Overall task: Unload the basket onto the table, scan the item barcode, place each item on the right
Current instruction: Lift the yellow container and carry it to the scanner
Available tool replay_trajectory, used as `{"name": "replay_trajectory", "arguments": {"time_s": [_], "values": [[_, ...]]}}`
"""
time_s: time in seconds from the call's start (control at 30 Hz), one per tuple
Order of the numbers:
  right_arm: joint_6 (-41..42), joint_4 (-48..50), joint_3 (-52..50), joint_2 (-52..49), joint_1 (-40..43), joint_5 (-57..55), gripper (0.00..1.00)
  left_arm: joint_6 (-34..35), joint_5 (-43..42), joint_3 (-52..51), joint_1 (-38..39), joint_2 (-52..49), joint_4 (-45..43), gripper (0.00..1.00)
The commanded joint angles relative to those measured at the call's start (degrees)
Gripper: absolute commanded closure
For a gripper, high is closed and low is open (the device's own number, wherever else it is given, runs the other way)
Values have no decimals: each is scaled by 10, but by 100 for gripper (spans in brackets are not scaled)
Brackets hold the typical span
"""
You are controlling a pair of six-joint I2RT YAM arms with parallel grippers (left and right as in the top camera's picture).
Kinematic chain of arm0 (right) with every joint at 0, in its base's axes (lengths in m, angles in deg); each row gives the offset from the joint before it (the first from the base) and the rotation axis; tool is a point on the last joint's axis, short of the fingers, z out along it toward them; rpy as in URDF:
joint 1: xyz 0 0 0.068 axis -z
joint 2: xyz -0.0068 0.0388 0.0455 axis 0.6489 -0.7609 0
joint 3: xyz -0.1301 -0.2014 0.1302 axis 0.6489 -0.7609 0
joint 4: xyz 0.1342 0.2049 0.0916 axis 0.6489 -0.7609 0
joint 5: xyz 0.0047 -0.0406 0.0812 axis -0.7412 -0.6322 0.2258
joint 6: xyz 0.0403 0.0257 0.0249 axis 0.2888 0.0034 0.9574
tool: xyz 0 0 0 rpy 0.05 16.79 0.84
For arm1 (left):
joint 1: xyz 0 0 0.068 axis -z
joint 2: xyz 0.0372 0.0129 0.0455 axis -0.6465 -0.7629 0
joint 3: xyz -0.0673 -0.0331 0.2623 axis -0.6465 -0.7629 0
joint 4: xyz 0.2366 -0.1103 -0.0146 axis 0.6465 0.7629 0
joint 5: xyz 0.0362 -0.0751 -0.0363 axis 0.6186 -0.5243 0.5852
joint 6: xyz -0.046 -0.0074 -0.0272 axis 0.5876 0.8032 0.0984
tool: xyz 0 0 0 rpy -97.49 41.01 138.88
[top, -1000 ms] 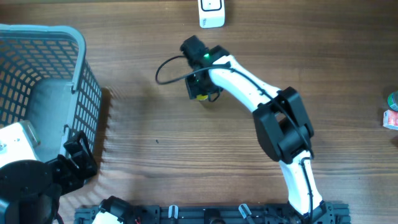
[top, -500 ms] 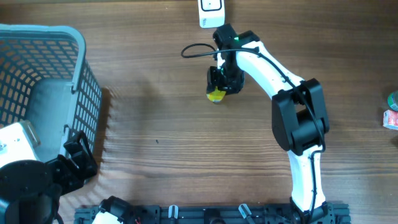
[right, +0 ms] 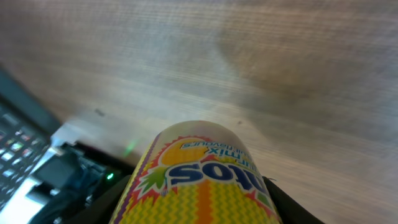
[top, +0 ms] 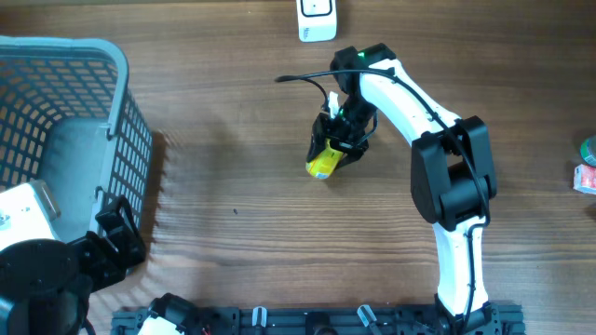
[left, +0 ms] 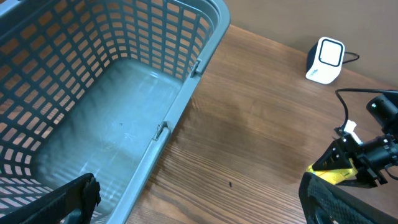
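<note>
Over the wood table [top: 233, 233] a yellow tube [top: 321, 166] is clamped by the right gripper [top: 337, 140] (left gripper [left: 196, 186] gaping), so its barcode probably needs aiming at the scanner [top: 317, 20].

I am holding the candy tube [top: 321, 166] in my right gripper [top: 333, 147] at the middle of the table [top: 242, 223], with the scanner [top: 317, 20] standing behind it. The basket [top: 119, 104] is sitting far left.

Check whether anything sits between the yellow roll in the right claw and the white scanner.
Nothing loose does. The yellow cylindrical candy roll, held in the right claw, has only bare wooden table toward the white box-shaped scanner; the arm's own black cable arcs over that stretch.
</note>
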Motion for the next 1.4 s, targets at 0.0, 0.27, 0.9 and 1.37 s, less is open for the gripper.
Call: {"name": "replay_trajectory", "arguments": {"time_s": [0.0, 0.27, 0.9, 1.37], "values": [[-12, -43, 15, -9, 2, 89, 54, 0, -7, 0, 2, 3, 0, 0], [-12, -108, 15, -9, 2, 150, 49, 0, -7, 0, 2, 3, 0, 0], [-9, -82, 15, -9, 1, 169, 55, 0, -7, 0, 2, 3, 0, 0], [4, 246, 15, -9, 3, 168, 57, 0, -11, 0, 2, 3, 0, 0]]}}
